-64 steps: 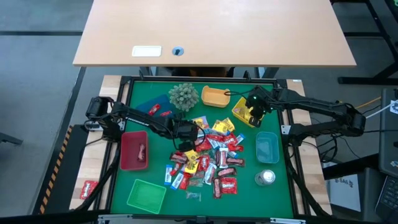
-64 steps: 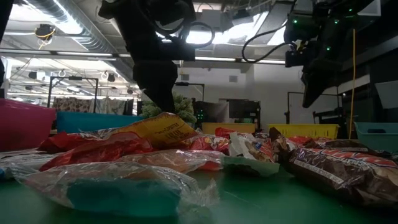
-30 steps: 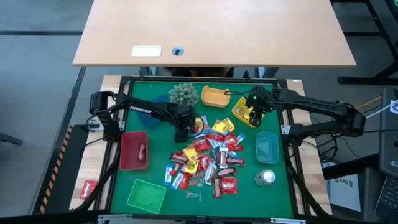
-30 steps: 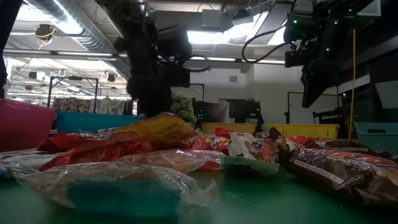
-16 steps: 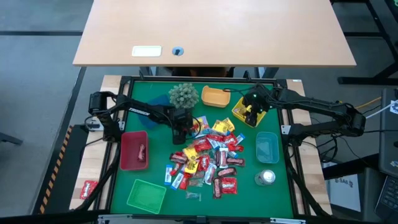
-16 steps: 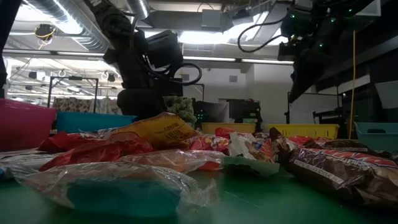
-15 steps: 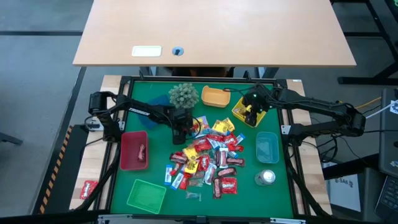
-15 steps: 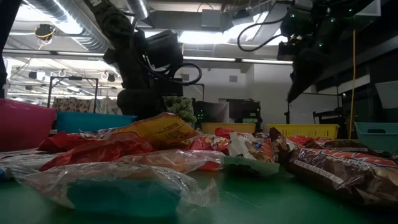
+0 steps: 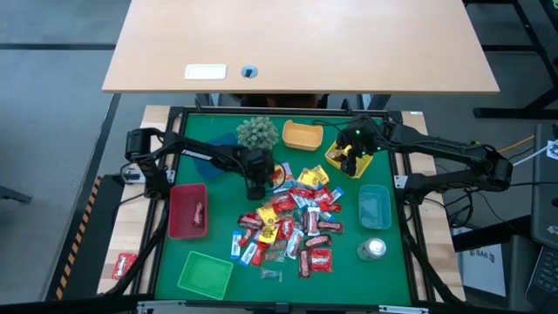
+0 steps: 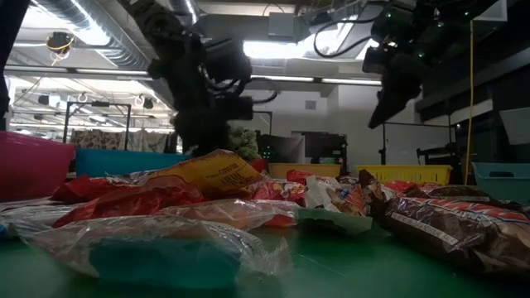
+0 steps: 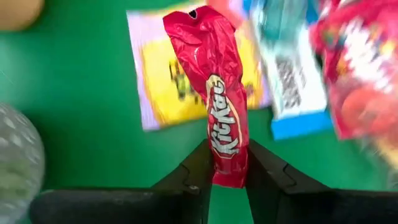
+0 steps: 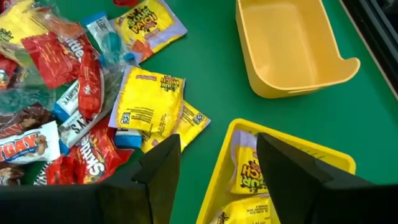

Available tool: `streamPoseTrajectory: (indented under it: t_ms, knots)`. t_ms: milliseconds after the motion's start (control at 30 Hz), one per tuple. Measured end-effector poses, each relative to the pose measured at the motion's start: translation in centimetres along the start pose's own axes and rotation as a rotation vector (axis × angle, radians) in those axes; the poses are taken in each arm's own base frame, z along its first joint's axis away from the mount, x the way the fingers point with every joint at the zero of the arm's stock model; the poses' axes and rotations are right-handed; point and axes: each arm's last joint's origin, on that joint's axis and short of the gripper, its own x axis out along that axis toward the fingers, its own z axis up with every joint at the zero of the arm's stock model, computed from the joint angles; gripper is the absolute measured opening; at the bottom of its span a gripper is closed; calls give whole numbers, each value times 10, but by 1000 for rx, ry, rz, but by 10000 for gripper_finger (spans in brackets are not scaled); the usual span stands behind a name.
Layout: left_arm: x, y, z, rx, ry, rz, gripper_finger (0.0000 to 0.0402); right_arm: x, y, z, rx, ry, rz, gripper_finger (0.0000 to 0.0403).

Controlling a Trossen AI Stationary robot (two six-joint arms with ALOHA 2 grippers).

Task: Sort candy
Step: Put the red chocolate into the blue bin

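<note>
One red candy bar (image 11: 222,106) pinched between left end effector (image 11: 225,163) fingers (pile's edge).

"KitKat" in white on red wrapper (image 11: 222,93), held between left gripper (image 11: 225,180) fingers. "Sour Patch" on yellow packet (image 12: 146,22) at pile edge; same brand, partly read, on packet (image 12: 245,171) inside yellow tray (image 12: 283,146). "Skittles" on red bag (image 12: 102,152). "...DAY" on white-and-orange bar (image 12: 22,146), start cut off. "Hershey's", partly read, on blue-and-white bars in pile. Print on other candy too blurred or small to read.
</note>
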Motion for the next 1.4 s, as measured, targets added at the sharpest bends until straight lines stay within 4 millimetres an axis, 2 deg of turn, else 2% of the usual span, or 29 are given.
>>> streamPoseTrajectory:
  t_ms: [267, 433, 700, 800, 933, 1067, 1167, 1400]
  knots:
    - [-22, 4, 22, -3, 36, -3, 58, 0, 0, 0, -1, -4, 0, 211]
    - [-49, 18, 24, -39, 72, 10, 58, 0, 0, 0, -1, -2, 0, 211]
    - [-109, 50, 2, -139, 111, 55, 58, 0, 1, 1, -2, -11, 29, 211]
    - [-124, 58, -16, -202, 170, 75, 58, 0, 2, 1, -3, -15, 61, 211]
    - [-140, 62, -41, -283, 339, 153, 58, 1, 7, 2, -20, -18, 90, 211]
    - [-144, 66, -48, -331, 408, 294, 58, 2, 16, 5, -76, -46, 111, 211]
    - [-143, 67, -48, -325, 403, 311, 66, 2, 23, 9, -120, -74, 117, 211]
    - [-143, 69, -47, -366, 389, 398, 128, 3, 34, 10, -185, -87, 108, 211]
